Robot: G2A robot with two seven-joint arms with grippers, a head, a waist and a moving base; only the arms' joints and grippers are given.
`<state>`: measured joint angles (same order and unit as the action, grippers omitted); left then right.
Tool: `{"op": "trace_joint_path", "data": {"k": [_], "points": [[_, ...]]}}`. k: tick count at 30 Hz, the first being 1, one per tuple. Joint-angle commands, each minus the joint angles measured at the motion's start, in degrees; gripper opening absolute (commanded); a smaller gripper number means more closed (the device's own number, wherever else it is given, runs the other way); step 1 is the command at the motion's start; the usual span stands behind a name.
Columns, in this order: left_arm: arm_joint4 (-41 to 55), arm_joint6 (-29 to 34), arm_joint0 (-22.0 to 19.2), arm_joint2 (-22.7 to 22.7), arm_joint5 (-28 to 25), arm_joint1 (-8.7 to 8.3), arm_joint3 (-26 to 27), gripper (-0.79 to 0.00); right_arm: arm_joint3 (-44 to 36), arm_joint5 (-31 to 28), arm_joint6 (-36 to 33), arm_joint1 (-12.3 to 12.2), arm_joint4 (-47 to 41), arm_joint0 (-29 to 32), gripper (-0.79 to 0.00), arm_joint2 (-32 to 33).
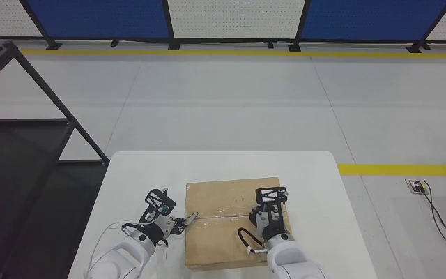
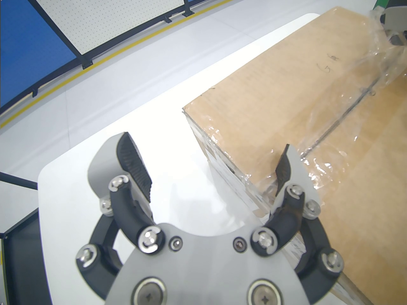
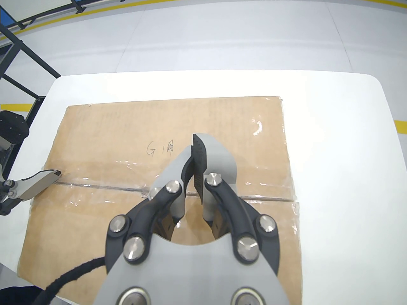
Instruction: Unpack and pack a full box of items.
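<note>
Right wrist view: right pincer (image 3: pixel 194 150) pressed together over the box (image 3: pixel 111 128) seam; left pincer (image 2: pixel 206 142) spread wide at its edge

The box (image 1: pixel 216 202) was plain brown cardboard under clear shiny tape (image 3: pixel 95 174), the surface (image 1: pixel 139 181) white; the left tool (image 2: pixel 206 147) and right tool (image 3: pixel 194 147) were silver-grey with black ribbed pads (image 2: pixel 133 163)

Box (image 1: pixel 233 223) sits on the table (image 1: pixel 139 174), on the half nearer me. Its tape seam (image 3: pixel 105 187) runs left to right across the top. My left gripper (image 2: pixel 206 150) is at the box's left edge, one finger at the seam's end, the other out over the table. My right gripper (image 3: pixel 194 152) is over the seam, right of the box's centre.
</note>
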<state>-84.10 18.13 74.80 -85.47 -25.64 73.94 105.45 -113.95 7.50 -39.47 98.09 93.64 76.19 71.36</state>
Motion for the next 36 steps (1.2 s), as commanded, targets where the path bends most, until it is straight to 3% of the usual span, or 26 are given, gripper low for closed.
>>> {"op": "trace_joint_path", "data": {"k": [1,6,11,22,36], "points": [[0.0,0.0,0.0,0.0,0.0,0.0,0.0,0.0,-0.29,-0.75,0.49,-0.12,-1.24,0.3,-0.699,0.41],[0.0,0.0,0.0,0.0,0.0,0.0,0.0,0.0,-0.96,-3.08,2.09,-0.48,-4.86,1.14,-0.708,1.52],[0.0,0.0,0.0,0.0,0.0,0.0,0.0,0.0,-1.32,-5.65,4.12,-0.89,-7.77,1.86,-0.785,2.27],[0.0,0.0,0.0,0.0,0.0,0.0,0.0,0.0,-2.9,-12.64,7.47,-1.88,-15.72,3.62,-0.785,3.34],[0.0,0.0,0.0,0.0,0.0,0.0,0.0,0.0,-5.29,-17.09,10.1,-3.25,-24.11,5.83,-0.785,5.25]]}}
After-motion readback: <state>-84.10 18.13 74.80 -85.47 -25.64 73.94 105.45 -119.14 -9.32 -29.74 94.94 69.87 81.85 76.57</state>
